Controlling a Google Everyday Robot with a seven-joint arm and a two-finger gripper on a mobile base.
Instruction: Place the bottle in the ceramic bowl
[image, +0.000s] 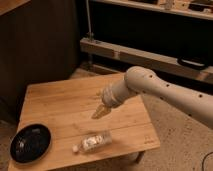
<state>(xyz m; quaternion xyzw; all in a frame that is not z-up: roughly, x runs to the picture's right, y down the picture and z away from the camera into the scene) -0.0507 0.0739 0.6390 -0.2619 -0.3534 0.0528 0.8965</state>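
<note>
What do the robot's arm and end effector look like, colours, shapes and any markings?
The arm is a thick, rounded, off-white tube with a bulbous joint and small dark dots scattered along its shell. No loose cables show on it. It narrows through a segmented wrist to the end effector, a small tan-yellow tip over the wooden table.

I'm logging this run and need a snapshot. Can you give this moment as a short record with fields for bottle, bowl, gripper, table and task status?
bottle: small clear plastic bottle with a white cap, lying on its side near the table's front edge, cap pointing toward the bowl
bowl: glossy black round ceramic bowl, front-left corner, apart from the bottle
gripper: gripper hovers over the table's middle, above the bottle, not touching it
table: light wooden table
status: bottle not yet in bowl
</note>
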